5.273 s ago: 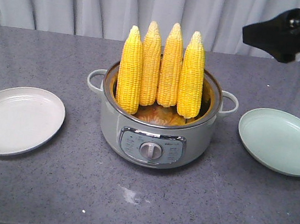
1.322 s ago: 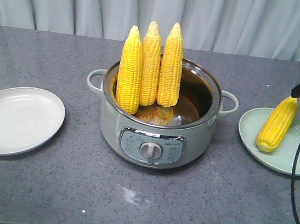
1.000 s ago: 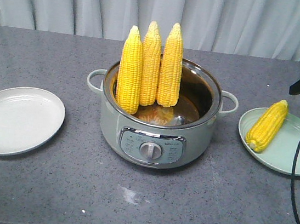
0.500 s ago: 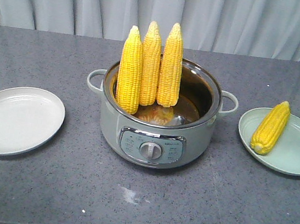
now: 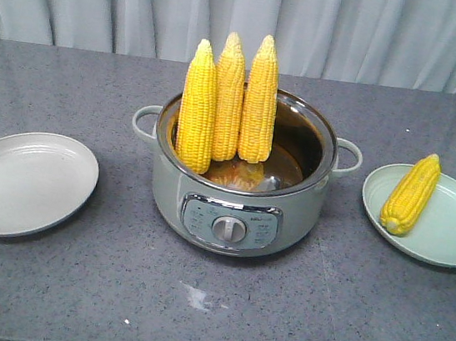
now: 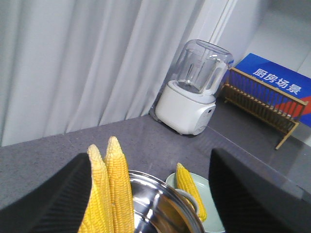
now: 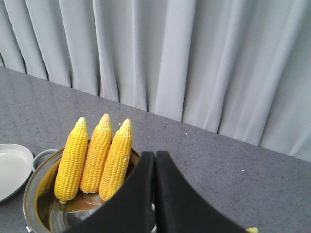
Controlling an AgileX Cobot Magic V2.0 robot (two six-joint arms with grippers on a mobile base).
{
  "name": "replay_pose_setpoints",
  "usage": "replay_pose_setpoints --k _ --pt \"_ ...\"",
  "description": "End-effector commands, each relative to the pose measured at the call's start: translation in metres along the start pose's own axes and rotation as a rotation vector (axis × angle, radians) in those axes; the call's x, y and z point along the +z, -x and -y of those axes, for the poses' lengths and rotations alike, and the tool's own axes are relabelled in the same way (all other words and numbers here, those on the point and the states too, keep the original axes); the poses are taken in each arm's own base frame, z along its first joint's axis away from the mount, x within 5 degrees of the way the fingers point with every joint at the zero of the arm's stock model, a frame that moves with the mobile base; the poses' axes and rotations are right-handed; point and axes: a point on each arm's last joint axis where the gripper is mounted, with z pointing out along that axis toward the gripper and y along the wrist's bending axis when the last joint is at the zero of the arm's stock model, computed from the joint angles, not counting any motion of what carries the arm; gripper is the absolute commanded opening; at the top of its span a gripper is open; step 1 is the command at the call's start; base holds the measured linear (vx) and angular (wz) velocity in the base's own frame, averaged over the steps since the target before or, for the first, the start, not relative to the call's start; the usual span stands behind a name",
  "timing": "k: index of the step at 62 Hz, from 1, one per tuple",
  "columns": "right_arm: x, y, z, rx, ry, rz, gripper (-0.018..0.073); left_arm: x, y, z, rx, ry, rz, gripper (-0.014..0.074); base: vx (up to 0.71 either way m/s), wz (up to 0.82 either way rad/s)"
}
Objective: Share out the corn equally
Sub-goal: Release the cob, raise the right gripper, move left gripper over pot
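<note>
Three corn cobs (image 5: 229,99) stand upright, tips up, in left half of cooker (image 5: 234,218) at mid-counter (image 5: 293,314). Fourth cob (image 5: 411,195) lies slantwise on green plate (image 5: 455,234) right of cooker. Pale plate (image 5: 24,186) left of cooker. Left gripper (image 6: 149,158) high up to the left of cooker, fingers spread wide. Right gripper (image 7: 154,167) also high up, to the right of cooker, fingers pressed together. Cooker panel print too small to read. Beyond cooker: blender (image 6: 192,94), wooden rack (image 6: 257,104), blue sign (image 6: 279,82) reading "厨房场景".

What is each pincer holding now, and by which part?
Nothing is held. The left pincer is open and empty; the right pincer is shut on nothing.
</note>
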Motion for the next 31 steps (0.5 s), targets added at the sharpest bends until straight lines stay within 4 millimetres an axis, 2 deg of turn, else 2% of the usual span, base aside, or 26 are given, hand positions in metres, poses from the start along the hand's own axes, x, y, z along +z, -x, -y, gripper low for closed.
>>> replay_pose_setpoints --k 1,9,18,23,31 --pt "-0.009 0.004 -0.009 -0.021 0.016 0.023 -0.0008 0.016 0.024 0.003 -0.025 -0.077 0.049 0.0545 0.00 0.00" --pt "-0.009 0.004 -0.009 -0.023 0.016 0.023 -0.0008 0.057 0.033 -0.010 -0.028 -0.140 0.037 0.0591 0.00 0.00" --pt "-0.008 0.004 -0.008 -0.021 0.015 0.020 -0.0008 0.106 0.028 -0.026 -0.013 -0.153 0.021 0.0596 0.00 0.00" --pt "-0.007 0.003 -0.005 -0.025 -0.003 0.007 -0.0008 0.127 0.018 -0.042 -0.051 -0.120 0.002 0.0596 0.00 0.00" --pt "-0.007 0.001 -0.003 -0.032 -0.022 -0.004 -0.0008 0.147 -0.001 -0.067 -0.092 -0.073 -0.041 0.0594 0.00 0.00"
